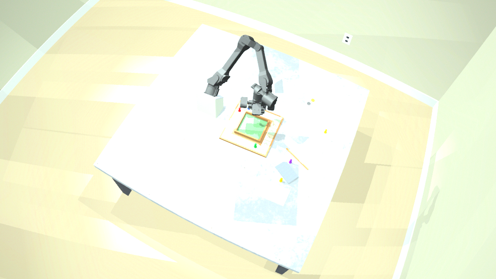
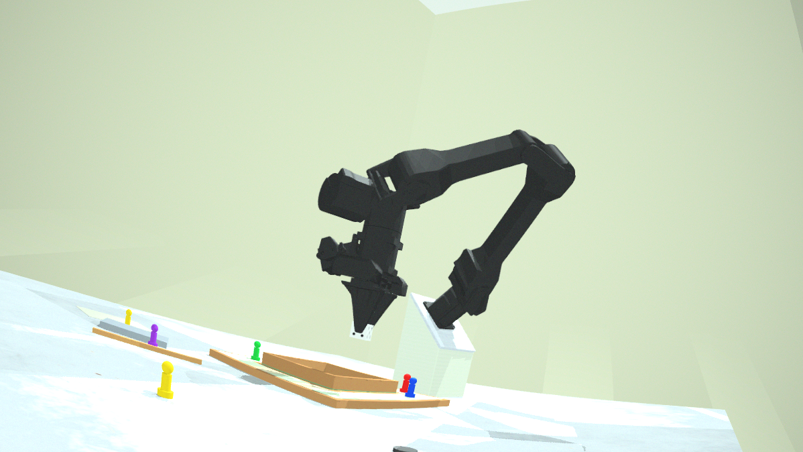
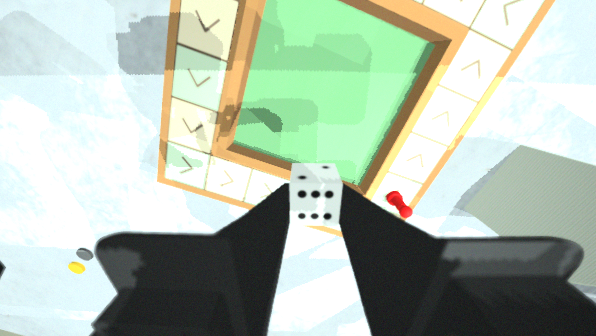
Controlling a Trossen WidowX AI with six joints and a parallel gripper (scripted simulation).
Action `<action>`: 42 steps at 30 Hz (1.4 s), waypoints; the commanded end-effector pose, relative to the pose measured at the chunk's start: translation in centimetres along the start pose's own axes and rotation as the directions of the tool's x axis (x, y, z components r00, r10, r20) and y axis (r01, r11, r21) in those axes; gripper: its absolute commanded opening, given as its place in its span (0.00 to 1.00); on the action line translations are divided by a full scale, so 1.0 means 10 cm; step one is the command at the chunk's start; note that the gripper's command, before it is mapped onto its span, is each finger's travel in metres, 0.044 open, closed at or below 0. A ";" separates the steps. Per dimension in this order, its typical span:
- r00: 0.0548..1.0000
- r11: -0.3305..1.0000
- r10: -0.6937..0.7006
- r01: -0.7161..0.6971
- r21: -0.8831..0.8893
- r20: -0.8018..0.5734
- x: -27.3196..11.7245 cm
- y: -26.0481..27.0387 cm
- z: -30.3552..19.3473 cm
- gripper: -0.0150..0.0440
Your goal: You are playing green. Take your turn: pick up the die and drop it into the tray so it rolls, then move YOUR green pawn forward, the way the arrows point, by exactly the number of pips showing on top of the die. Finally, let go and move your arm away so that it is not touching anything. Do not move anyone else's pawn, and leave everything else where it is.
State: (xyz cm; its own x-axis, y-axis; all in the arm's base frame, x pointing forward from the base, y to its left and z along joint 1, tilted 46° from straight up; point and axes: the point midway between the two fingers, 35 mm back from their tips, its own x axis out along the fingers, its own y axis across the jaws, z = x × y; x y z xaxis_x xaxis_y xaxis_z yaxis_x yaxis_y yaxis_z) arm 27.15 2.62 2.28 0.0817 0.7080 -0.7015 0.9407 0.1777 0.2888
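Observation:
My gripper (image 3: 313, 190) is shut on the white die (image 3: 315, 202) (image 2: 360, 334) and holds it above the board. In the wrist view the die overlaps the near wall of the tray. The tray (image 1: 265, 135) (image 2: 303, 369) (image 3: 407, 117) has wooden walls and a green floor, and stands in the middle of the board (image 1: 242, 147) (image 2: 280, 387) (image 3: 192, 192). The green pawn (image 1: 255, 145) (image 2: 256, 351) stands upright on the board's track, on the side away from the arm's base. Arrows on the track squares show in the wrist view.
A red pawn (image 1: 239, 109) (image 2: 405, 382) (image 3: 399, 204) and a blue pawn (image 2: 411, 387) stand on the board near the arm's base. Off the board are a purple pawn (image 1: 290, 161), yellow pawns (image 1: 325, 131) (image 1: 280, 180), a wooden stick (image 1: 297, 159), a grey block (image 2: 129, 331) and two small discs.

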 end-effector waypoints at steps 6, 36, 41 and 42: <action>1.000 0.960 0.001 0.001 0.280 -0.007 0.09 -0.10 0.34 0.25; 0.777 0.913 -0.301 0.068 0.401 0.553 0.28 -0.29 0.46 0.25; 0.683 0.926 -0.283 0.011 0.377 0.674 0.29 -0.28 0.45 0.25; 0.673 0.927 -0.279 0.004 0.374 0.685 0.28 -0.28 0.45 0.25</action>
State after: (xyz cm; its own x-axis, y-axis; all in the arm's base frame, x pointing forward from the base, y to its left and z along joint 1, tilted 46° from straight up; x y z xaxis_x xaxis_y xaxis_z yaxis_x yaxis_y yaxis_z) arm 26.15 1.13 -3.65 -0.0100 0.0179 -0.9998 0.9972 -0.0736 -0.0113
